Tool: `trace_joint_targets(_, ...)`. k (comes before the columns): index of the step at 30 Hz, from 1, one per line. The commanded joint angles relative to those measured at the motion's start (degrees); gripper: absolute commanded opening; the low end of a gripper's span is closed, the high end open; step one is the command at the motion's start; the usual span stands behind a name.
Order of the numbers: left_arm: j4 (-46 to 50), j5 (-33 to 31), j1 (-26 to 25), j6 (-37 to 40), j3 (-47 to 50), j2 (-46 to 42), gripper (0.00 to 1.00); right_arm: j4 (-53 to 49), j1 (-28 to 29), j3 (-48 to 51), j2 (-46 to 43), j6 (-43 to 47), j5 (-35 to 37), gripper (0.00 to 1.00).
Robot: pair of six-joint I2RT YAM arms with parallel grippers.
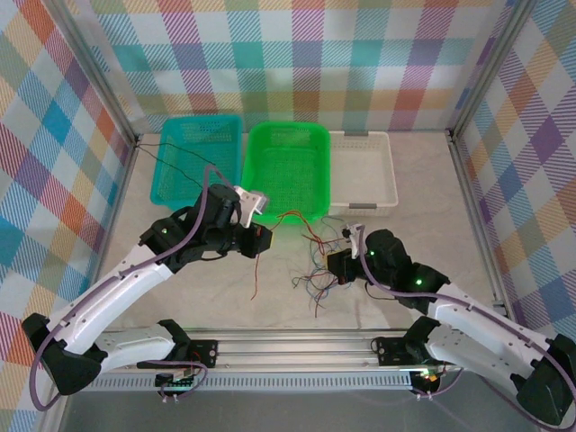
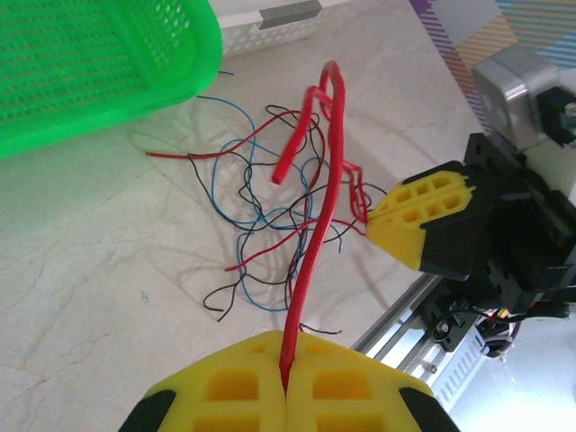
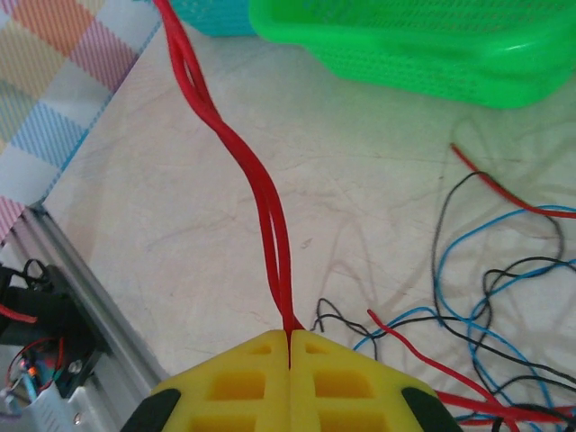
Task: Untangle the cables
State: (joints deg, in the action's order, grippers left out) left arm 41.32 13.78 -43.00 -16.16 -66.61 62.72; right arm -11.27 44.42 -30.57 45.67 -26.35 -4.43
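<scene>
Three bins: teal (image 1: 220,135) (black wire (image 1: 175,160) across), green (image 1: 288,157), white (image 1: 364,171) | both jaws pinching red cable (image 2: 328,180)

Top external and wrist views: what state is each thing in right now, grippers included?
Left gripper, shut on red cable.
Right gripper, shut on red cable as well.
Red cable, raised off the table, strands twisted.
Other cables, tangled, loose on the table.
Green basket, upright, looks empty.
Teal basket, upright, thin black wire across it.
White bin, upright, looks empty.
</scene>
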Motion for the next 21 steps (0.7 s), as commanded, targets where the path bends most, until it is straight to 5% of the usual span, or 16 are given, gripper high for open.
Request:
trace_joint_targets(1, 2.39, -2.16, -0.37, 1.65, -1.03, -1.77, 0.00, -4.09, -0.21, 0.56, -3.52, -1.41, 8.08, 0.00)
trace_joint_targets(7, 5.69, -7.94, 0.04, 2.47, -1.62, -2.96, 0.00, -9.42, -0.47, 1.53, -8.69, -3.92, 16.08, 0.00)
trace_joint_targets(21, 9.68, -18.54, 4.36, 2.29, -5.19, -9.85, 0.00, -21.74, -8.31, 1.68, -13.71, -12.31, 22.28, 0.00)
